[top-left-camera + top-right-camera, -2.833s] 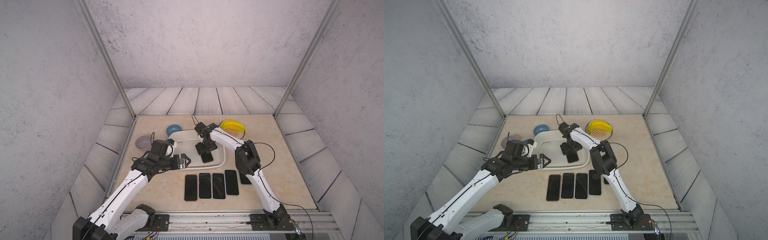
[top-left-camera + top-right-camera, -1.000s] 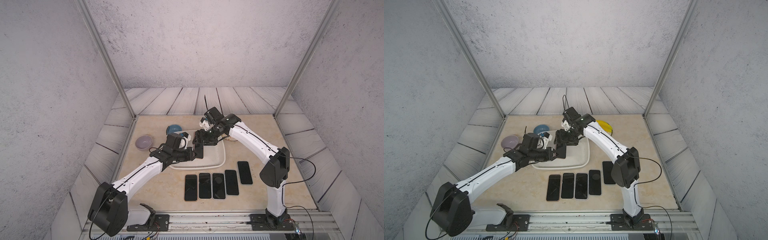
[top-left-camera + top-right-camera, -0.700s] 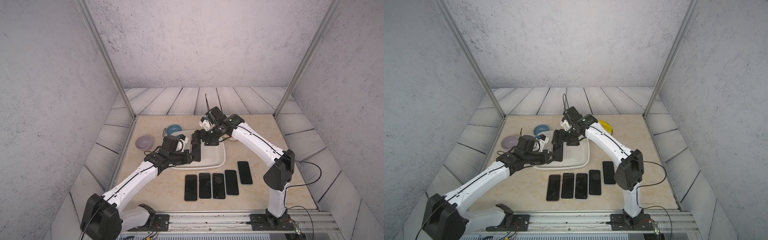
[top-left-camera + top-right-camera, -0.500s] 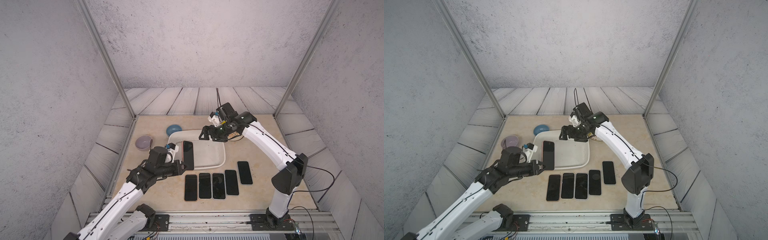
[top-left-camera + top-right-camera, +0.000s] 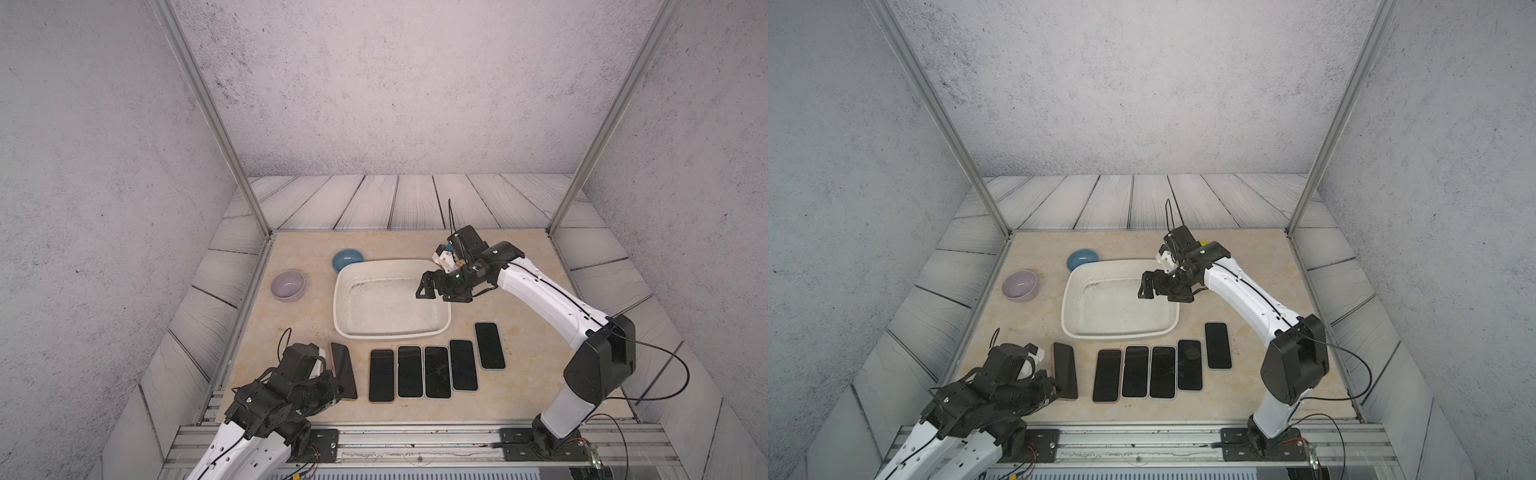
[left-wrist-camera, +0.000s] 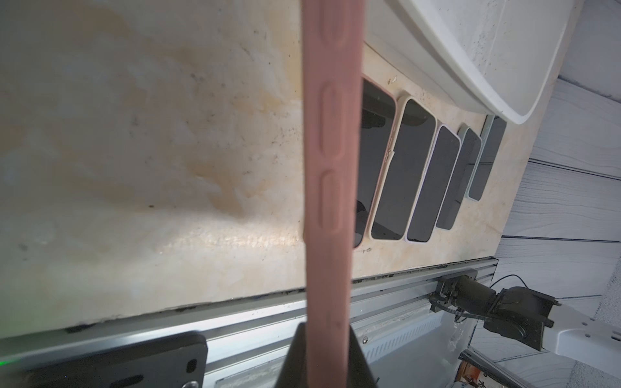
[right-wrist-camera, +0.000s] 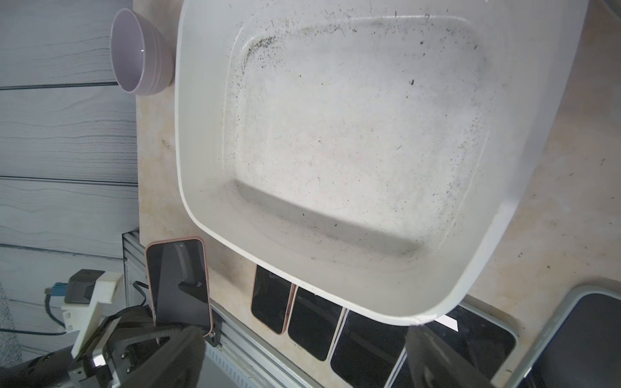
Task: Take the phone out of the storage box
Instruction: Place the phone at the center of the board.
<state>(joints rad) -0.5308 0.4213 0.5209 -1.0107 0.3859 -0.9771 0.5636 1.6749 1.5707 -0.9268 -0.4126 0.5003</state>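
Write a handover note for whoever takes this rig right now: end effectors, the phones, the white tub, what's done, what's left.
Left end effector: shut on the pink-cased phone, held on edge at the row's left end.
Right end effector: open, empty, above the right rim of the shallow white plastic storage box.
Five dark-screened phones lie flat in a row in front of the box.
Done: the box holds no phone, only dark specks.
Left: probably lay the held phone flat, then release.
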